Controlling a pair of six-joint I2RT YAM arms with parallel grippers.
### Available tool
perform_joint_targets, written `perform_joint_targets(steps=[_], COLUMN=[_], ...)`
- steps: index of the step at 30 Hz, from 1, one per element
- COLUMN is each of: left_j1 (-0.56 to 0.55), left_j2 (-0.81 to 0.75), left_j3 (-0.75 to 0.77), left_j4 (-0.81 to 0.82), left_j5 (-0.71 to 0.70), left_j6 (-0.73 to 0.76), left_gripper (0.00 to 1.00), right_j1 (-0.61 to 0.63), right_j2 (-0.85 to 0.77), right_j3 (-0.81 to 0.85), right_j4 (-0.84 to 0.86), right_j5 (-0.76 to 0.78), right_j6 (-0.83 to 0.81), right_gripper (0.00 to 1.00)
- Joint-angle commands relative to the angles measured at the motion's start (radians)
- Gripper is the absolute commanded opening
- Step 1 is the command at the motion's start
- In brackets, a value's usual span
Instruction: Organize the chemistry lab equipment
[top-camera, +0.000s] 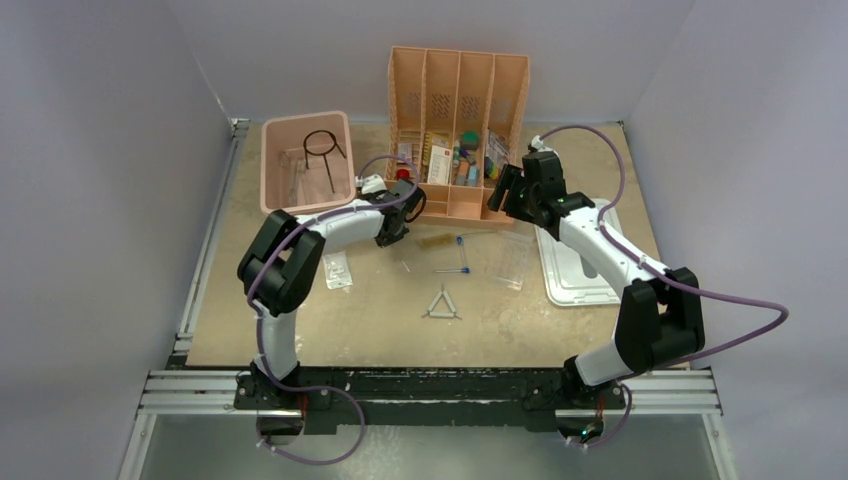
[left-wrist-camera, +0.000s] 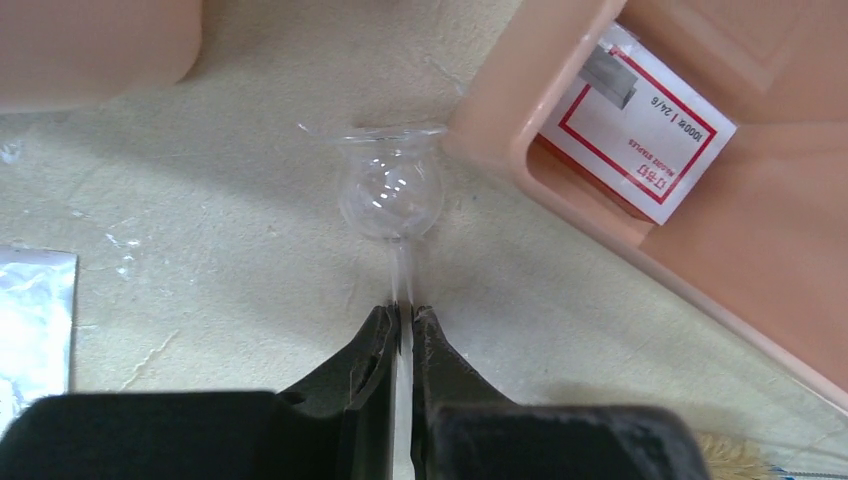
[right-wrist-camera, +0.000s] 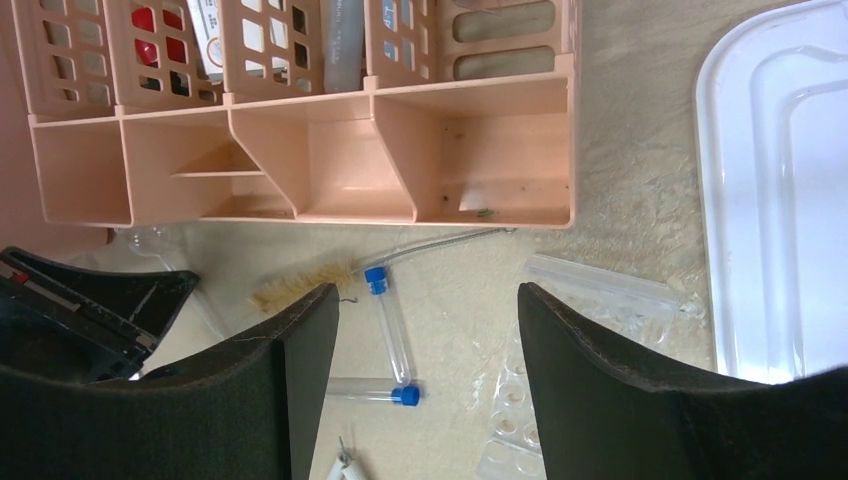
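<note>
And there it was: the left gripper (left-wrist-camera: 403, 318) had pinched down tight on the thin stem of a small clear bulb-shaped vessel (left-wrist-camera: 390, 195) with a flared lip. The two black fingers were almost together, with only that stem between them. The bulb lay low over the beige table (left-wrist-camera: 200, 250), its lip right at the corner of the orange plastic divider organiser (left-wrist-camera: 700, 260). Whether the two touched, we couldn't tell. Inside that organiser sat a red-and-white staples box (left-wrist-camera: 640, 145), and at the left edge a clear plastic packet (left-wrist-camera: 30, 320) lay flat.

Over on the other side, the right gripper (right-wrist-camera: 425, 300) hung with its fingers spread wide and nothing between them. Looking through that gap, we saw two thin blue-capped tubes (right-wrist-camera: 392, 325) lying on the table at an angle to each other. A bristly tan wire-handled brush (right-wrist-camera: 300, 292) lay just beside them, and the clear plastic tube rack (right-wrist-camera: 510, 420) lay to their right. Beyond the rack lay the white plastic lid (right-wrist-camera: 780, 200).

From above, the black wire ring tripod (top-camera: 325, 150) stood inside the pink bin (top-camera: 290, 195). The white triangle (top-camera: 441, 306) lay alone at mid-table, well apart from both grippers.
</note>
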Motion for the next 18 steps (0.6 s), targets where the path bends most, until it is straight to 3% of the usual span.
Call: perform_joint_targets(steps=[1, 11, 18], left_j1=[-0.009, -0.033, -0.064], left_j2=[-0.042, -0.154, -0.318], left_j3=[0.050, 0.051, -0.017], left_j4=[-0.031, -0.050, 0.006], left_j5=[0.000, -0.020, -0.053], left_j6=[-0.016, 0.012, 0.063], left_gripper=[0.00, 0.00, 0.00], right_j1=[0.005, 0.005, 0.006], right_j2=[-0.050, -0.061, -0.069], right_j3=[-0.002, -0.014, -0.024], right_j4=[0.021, 0.025, 0.031], right_j5=[0.028, 0.030, 0.033], right_j6=[-0.003, 0.003, 0.003], right_gripper=[0.68, 0.68, 0.68])
